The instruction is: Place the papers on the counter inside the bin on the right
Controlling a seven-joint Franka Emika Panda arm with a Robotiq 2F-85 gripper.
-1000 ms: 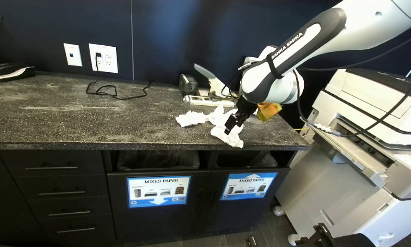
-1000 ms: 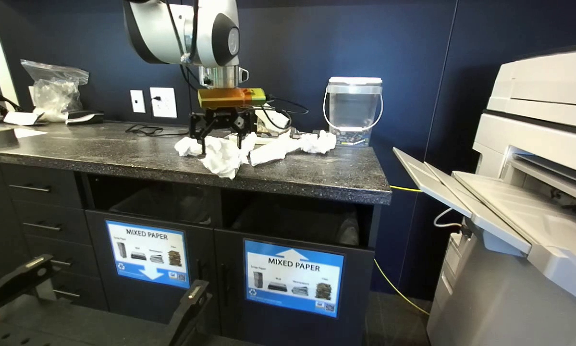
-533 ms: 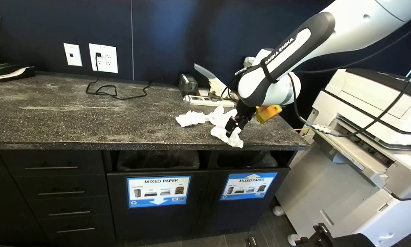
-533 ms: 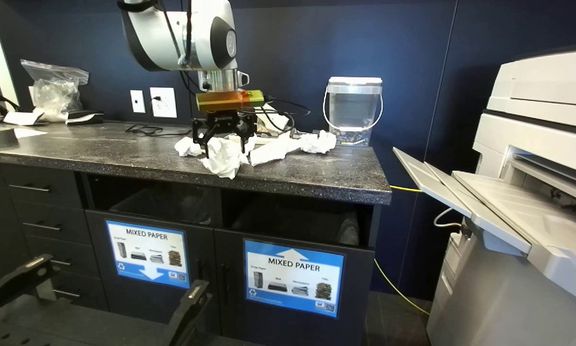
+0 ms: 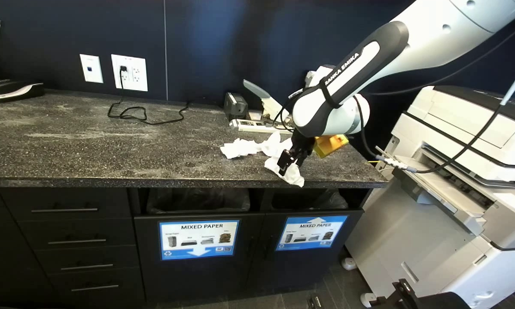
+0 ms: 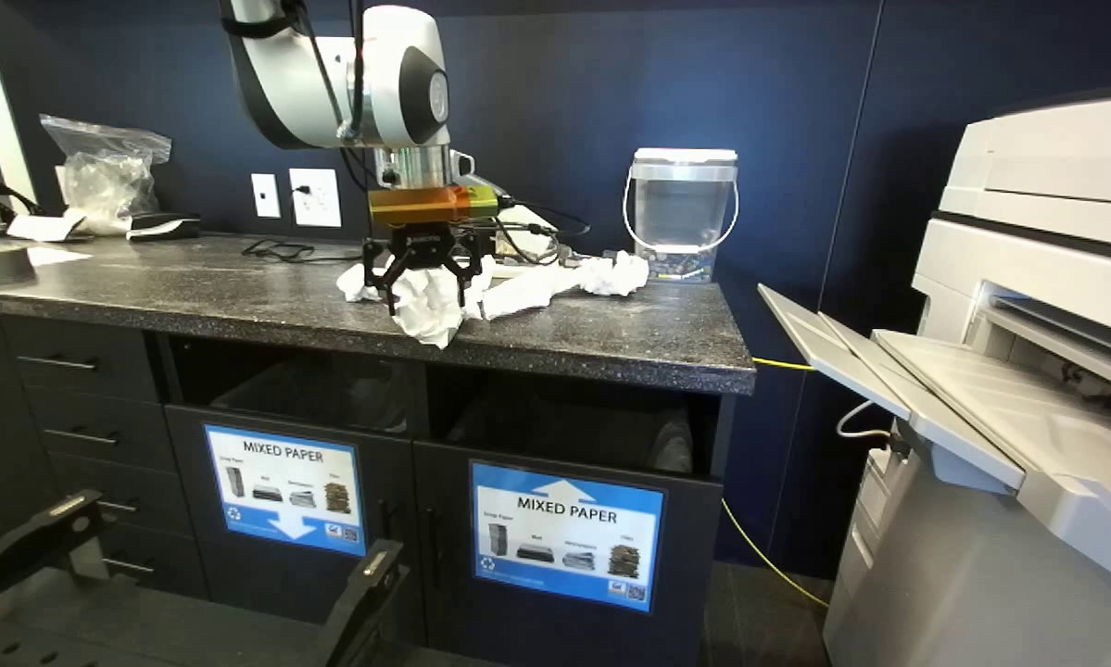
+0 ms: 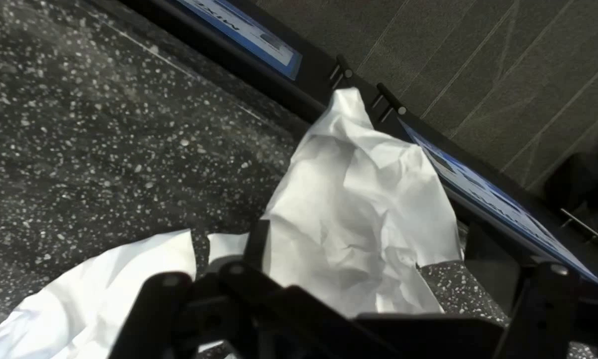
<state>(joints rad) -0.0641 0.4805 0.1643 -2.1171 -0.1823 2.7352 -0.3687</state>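
Observation:
Several crumpled white papers lie on the dark speckled counter [image 5: 124, 154]. The front paper [image 7: 358, 199] reaches the counter's front edge, above the cabinet slots. My gripper [image 6: 427, 304] points down over it with jaws apart, one finger at each side of the sheet. In the wrist view, the left finger [image 7: 257, 244] stands against or very near the paper's side, and a gap shows by the right finger [image 7: 493, 264]. More papers [image 6: 518, 289] lie to the right, and another paper [image 6: 359, 283] partly behind the gripper. The right bin [image 6: 564, 421] is a dark slot under the counter.
A neighbouring slot [image 6: 305, 389] with a MIXED PAPER label opens left of the bin. Behind the papers stand a pale stapler-like device [image 5: 263, 103] and a clear tub [image 6: 683, 208]. A large printer [image 5: 455, 128] is at the right, and cables [image 5: 150, 120] lie on the counter.
The gripper has come down and a little to the left in both exterior views, staying open. The front paper has shifted slightly to the left and toward the edge. Other papers are unmoved.

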